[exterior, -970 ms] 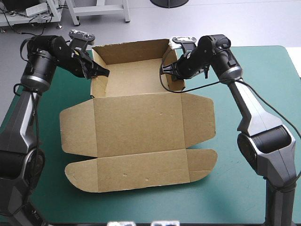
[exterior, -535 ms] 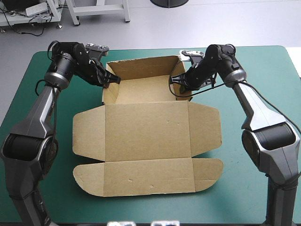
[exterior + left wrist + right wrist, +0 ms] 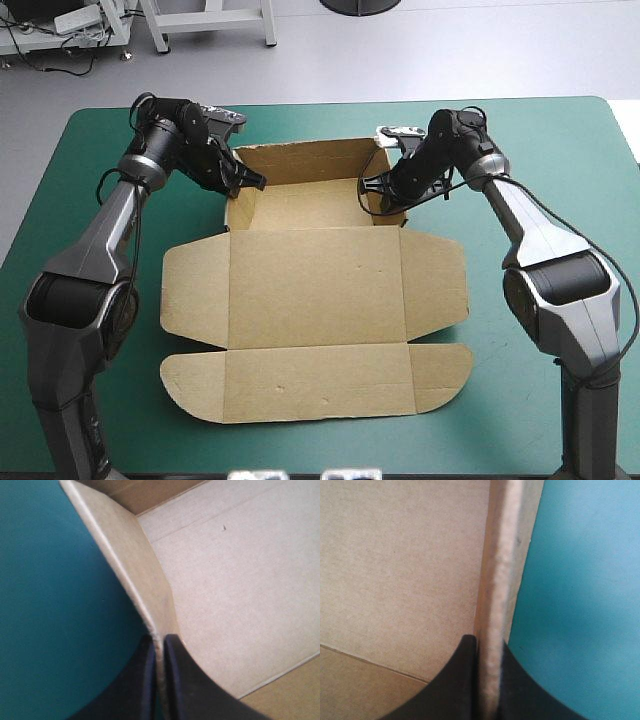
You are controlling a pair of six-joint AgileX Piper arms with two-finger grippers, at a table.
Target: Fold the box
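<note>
**Desk:** Where does the box lie?

**Me:** I have the box (image 3: pixel 315 270) at mid-table (image 3: pixel 500 400). Its tray (image 3: pixel 305 200) is toward the far edge and its lid (image 3: pixel 315 325) lies flat toward the near edge. The long axis runs left to right.

**Desk:** Fingers?

**Me:** The left gripper (image 3: pixel 159 637) is all but closed over the left side wall (image 3: pixel 132 565). The right gripper (image 3: pixel 487 641) is likewise on the right side wall (image 3: pixel 502 555). Each has one finger inside the tray and one outside.

**Desk:** What does the next move turn on?

**Me:** Each wall runs straight ahead of its fingers. The arms are equally near. The lid lies on the near-edge side of both, so I judge it needs a fresh grasp.
</note>
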